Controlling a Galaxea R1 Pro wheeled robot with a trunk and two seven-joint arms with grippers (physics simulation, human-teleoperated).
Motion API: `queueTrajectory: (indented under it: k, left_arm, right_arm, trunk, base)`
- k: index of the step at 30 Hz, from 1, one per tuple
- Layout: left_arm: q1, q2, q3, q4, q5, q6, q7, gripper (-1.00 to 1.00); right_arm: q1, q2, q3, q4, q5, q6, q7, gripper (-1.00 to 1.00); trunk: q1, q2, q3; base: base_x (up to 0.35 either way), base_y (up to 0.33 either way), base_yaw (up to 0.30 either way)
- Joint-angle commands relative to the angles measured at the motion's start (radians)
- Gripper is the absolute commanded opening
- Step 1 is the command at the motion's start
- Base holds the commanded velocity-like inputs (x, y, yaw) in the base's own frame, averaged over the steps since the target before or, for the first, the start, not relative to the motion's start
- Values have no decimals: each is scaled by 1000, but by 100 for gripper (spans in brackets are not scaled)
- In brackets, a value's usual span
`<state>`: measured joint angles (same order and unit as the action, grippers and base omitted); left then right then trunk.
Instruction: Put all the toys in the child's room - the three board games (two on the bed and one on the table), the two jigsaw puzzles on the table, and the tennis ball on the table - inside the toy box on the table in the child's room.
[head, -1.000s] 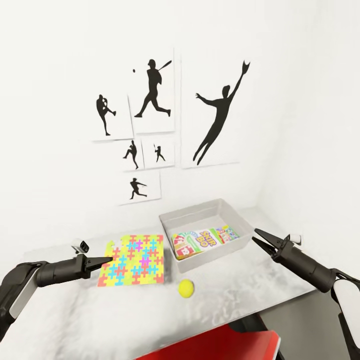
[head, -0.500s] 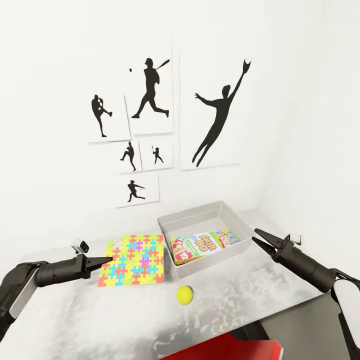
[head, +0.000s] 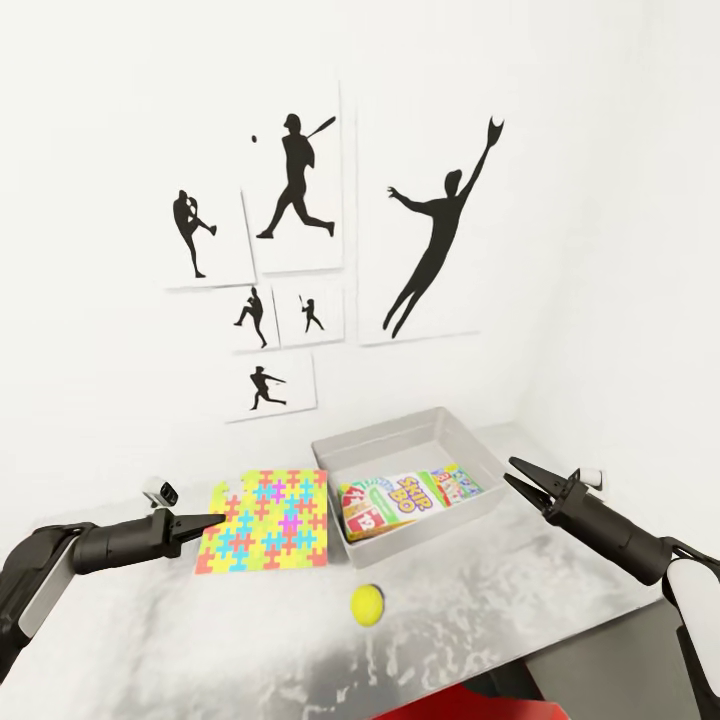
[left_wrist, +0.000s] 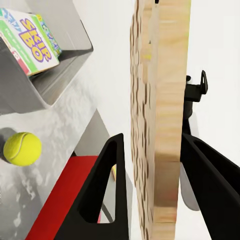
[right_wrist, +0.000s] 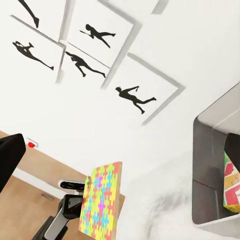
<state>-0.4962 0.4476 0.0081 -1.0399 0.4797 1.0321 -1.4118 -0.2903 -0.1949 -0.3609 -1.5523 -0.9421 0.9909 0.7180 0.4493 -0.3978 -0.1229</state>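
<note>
My left gripper (head: 216, 520) is shut on the edge of a colourful jigsaw puzzle (head: 266, 519), holding it just over the table left of the grey toy box (head: 396, 432). The left wrist view shows the puzzle's wooden edge (left_wrist: 161, 100) clamped between the black fingers (left_wrist: 107, 187). Board games, a Skip-Bo box (head: 400, 496) among them, lie inside the toy box. A yellow tennis ball (head: 367, 604) rests on the table in front of the box. My right gripper (head: 513, 476) stands open at the box's right side, with nothing in it.
The grey marbled table (head: 500, 600) meets white walls at the back and right, with baseball silhouette posters (head: 300, 180) above. A small white device (head: 161, 491) is the camera on my left wrist. A red object (head: 470, 703) shows below the table's front edge.
The whole view has shifted a little, so the camera moved. Both arms keep their pose, and the left gripper still holds the puzzle.
</note>
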Motion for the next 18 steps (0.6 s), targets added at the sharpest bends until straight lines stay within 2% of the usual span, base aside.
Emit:
queueTrajectory:
  k: [1, 9, 18]
  left_arm:
    - [-1, 0, 0, 0, 3, 9, -1, -100]
    - [-1, 0, 0, 0, 4, 9, -1, -100]
    - [-1, 0, 0, 0, 2, 9, -1, -100]
  right_arm:
    - [-1, 0, -1, 0, 3, 5, 4, 100]
    - [-1, 0, -1, 0, 2, 5, 4, 100]
    - [-1, 0, -1, 0, 2, 5, 4, 100]
  trunk:
    - [1, -2, -2]
    - [1, -2, -2]
    - [1, -2, 0]
  base:
    - [24, 12, 0]
    - [5, 0, 0]
    - [0, -65, 0]
